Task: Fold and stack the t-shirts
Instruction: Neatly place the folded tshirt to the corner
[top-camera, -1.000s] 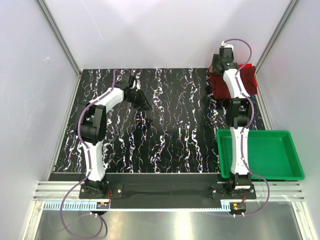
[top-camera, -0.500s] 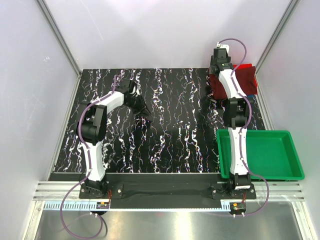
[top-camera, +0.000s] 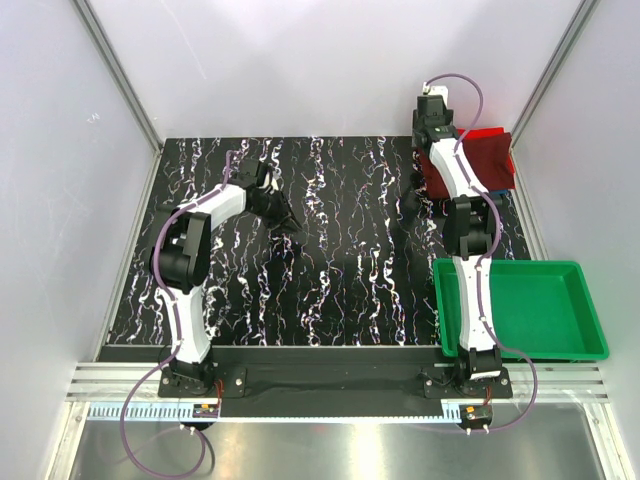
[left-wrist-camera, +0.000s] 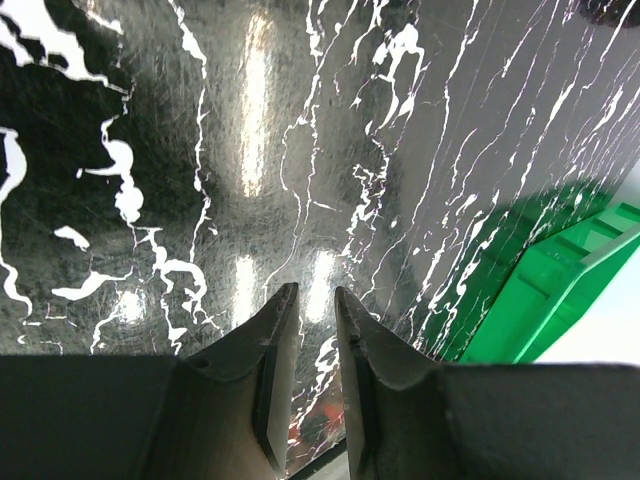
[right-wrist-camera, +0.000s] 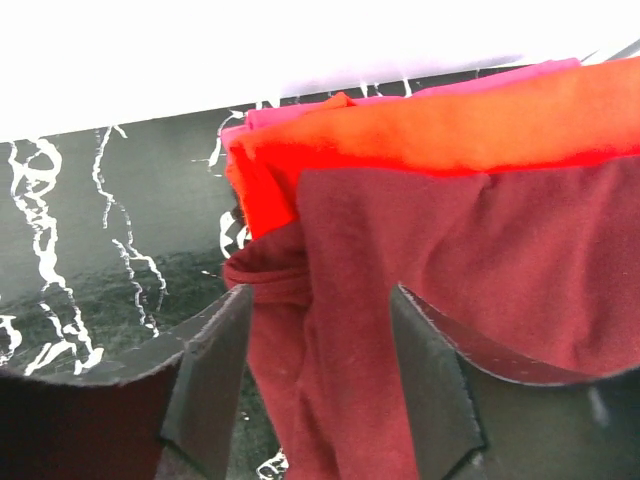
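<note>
The t-shirts lie piled at the far right corner of the black, white-veined desk (top-camera: 350, 230), under the outstretched right arm. In the right wrist view the dark maroon t-shirt (right-wrist-camera: 520, 270) lies on top, its left edge bunched into a soft roll. A bright red t-shirt (right-wrist-camera: 450, 130) shows from beneath it along the far side, with a thin pink edge (right-wrist-camera: 520, 75) beyond that. The right gripper (right-wrist-camera: 320, 295) has its jaws spread wide, one finger on each side of the maroon cloth's bunched edge. They are not closed on it, and I cannot tell whether the fingertips touch the fabric. The left gripper (left-wrist-camera: 315, 290) hangs over bare desk left of centre, well apart from the shirts. Its jaws are drawn nearly together with only a slim gap, and nothing is in them. The green plastic tray (top-camera: 540, 310) sits at the near right of the desk, beside the right arm's base.
</note>
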